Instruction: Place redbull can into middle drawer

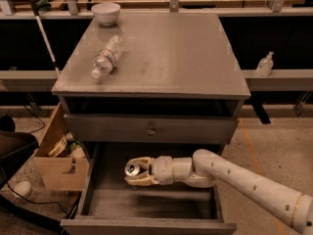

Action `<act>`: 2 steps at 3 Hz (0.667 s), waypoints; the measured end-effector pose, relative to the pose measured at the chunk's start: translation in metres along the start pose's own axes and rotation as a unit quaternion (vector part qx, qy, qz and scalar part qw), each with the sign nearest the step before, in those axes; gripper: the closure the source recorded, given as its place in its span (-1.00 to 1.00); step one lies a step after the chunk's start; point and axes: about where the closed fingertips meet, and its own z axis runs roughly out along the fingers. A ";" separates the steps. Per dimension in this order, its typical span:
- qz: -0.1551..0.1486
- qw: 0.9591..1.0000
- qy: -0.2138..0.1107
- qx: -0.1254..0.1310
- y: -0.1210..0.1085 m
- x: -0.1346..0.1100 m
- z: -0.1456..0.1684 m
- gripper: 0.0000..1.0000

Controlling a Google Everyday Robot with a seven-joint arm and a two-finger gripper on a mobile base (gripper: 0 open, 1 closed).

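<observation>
The redbull can (pixel 132 169) shows its shiny pull-tab top inside the open middle drawer (pixel 151 202), toward its left-centre. My gripper (pixel 135 172) reaches in from the right on a white arm and is shut on the can, fingers above and below it. The can's lower body is hidden by the fingers. Whether the can rests on the plank floor or hangs just above it, I cannot tell.
A clear water bottle (pixel 105 57) lies on the cabinet top (pixel 195 58) with a white bowl (pixel 106 12) behind it. The knobbed drawer (pixel 151 130) above is closed. A cardboard box (pixel 58 160) stands left of the cabinet. A small bottle (pixel 264 64) sits on the right ledge.
</observation>
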 end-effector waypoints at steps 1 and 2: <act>0.000 0.999 0.019 -0.035 0.002 0.030 0.026 1.00; 0.018 0.997 0.042 -0.064 0.008 0.065 0.045 1.00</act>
